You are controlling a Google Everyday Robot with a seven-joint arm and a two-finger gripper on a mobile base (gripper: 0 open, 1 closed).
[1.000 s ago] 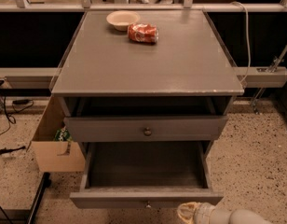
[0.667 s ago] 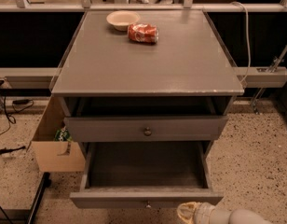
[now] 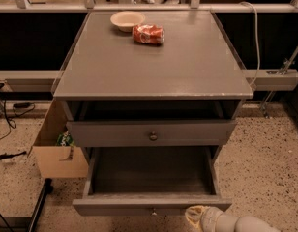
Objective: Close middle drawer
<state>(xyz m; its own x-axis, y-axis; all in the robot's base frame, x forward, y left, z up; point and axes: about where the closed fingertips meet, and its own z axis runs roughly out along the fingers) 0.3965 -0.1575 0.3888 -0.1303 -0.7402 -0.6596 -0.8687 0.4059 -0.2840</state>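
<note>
The middle drawer (image 3: 151, 203) is a wide grey drawer pulled far out of the cabinet, and its box is empty. Its flat front faces me near the bottom of the view, with a small round knob (image 3: 153, 210) at the centre. My gripper (image 3: 197, 215) is a pale tip on a white arm coming in from the bottom right. It sits just in front of the right part of the drawer front, close to it or touching it. Above it, the taller-fronted top drawer (image 3: 151, 133) with a larger dark knob stands slightly out. The lowest drawer is hidden.
On the cabinet top (image 3: 154, 62) a beige bowl (image 3: 127, 20) and a red can (image 3: 148, 34) lying on its side sit at the back. A cardboard box (image 3: 57, 151) stands on the speckled floor to the left. Cables lie at the far left.
</note>
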